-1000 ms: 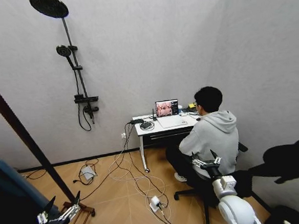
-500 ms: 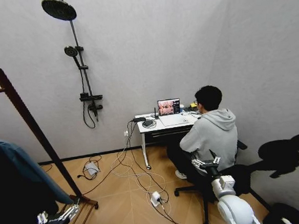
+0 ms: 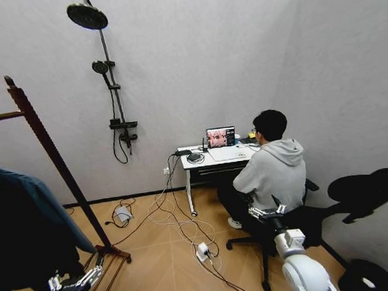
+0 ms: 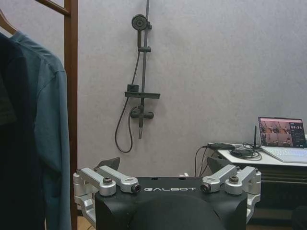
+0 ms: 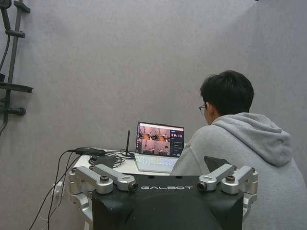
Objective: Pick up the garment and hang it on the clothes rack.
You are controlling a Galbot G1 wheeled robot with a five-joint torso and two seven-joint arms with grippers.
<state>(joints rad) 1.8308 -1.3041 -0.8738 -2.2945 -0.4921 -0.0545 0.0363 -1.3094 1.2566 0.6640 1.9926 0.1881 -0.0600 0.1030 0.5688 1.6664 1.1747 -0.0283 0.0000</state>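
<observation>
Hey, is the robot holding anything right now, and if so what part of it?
Nothing is held. The left gripper and right gripper are both open and empty. The garment hangs on the clothes rack, apart from both grippers.

I see the clothes rack [image 3: 52,165] at the left of the head view, its dark reddish-brown post slanting from upper left down to a foot on the wood floor [image 3: 162,267]. The garment [image 3: 27,230] hangs from it at the left edge, over the low slats at the bottom left.

On the floor at centre I can make out loose cables [image 3: 176,220] and a white power strip [image 3: 203,251].

Right of centre, against the wall, stands the white desk [image 3: 212,163], carrying an open laptop [image 3: 222,143] and a coil of cable [image 3: 193,158] near its left end.
</observation>
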